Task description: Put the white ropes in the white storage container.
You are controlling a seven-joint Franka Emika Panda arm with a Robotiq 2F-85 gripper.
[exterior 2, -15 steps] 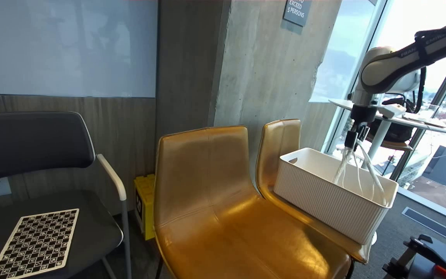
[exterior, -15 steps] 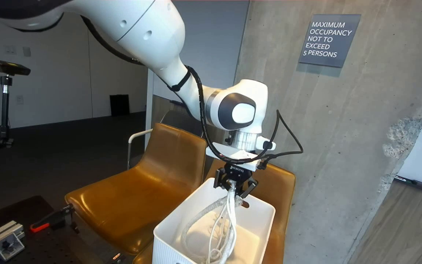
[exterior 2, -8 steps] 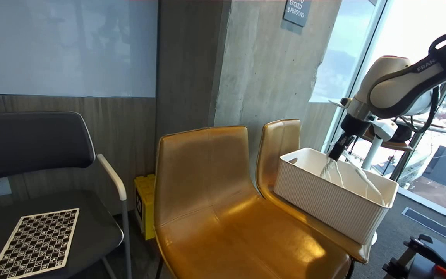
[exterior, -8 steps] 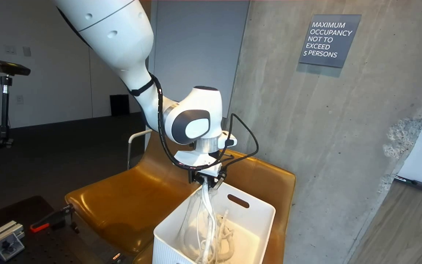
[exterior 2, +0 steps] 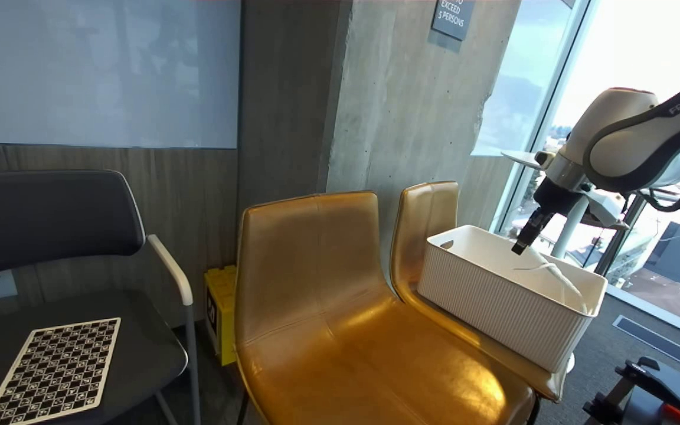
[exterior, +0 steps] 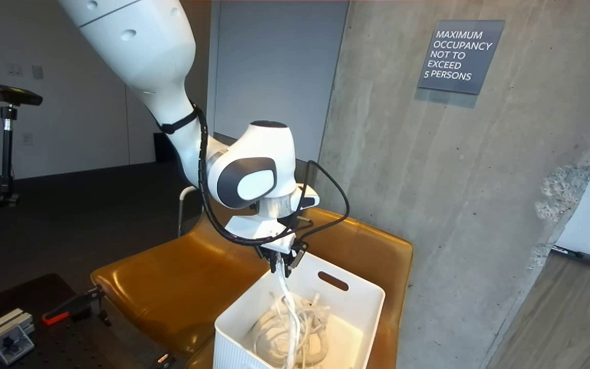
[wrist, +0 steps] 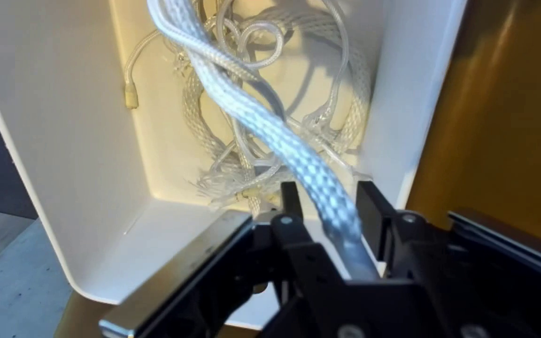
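The white storage container [exterior: 369, 302] stands on a tan chair and shows in both exterior views [exterior 2: 493, 307] and in the wrist view [wrist: 64, 122]. Several white ropes [exterior: 315, 328] lie coiled on its floor, also in the wrist view [wrist: 359, 94]. My gripper [wrist: 329, 192] is above the container opening, seen in both exterior views [exterior: 280, 269] [exterior 2: 518, 248]. Its fingers [wrist: 290, 197] stand apart. One thick braided white rope [wrist: 270, 126] still runs up between them, with a gap to each side; its end is hidden deep in the gripper. It hangs down into the container in an exterior view [exterior 2: 558, 274].
A second tan chair [exterior: 187, 277] stands beside the container. A concrete wall [exterior: 459, 205] rises behind it. A dark table with a metal profile [exterior: 0, 333] and a red-handled clamp [exterior: 69, 307] is close by. A round table [exterior 2: 520, 158] stands near the window.
The gripper has moved sideways over the container and tilted, and its fingers have opened. Most of the rope bundle has dropped from it onto the container floor; one rope stays between the fingers.
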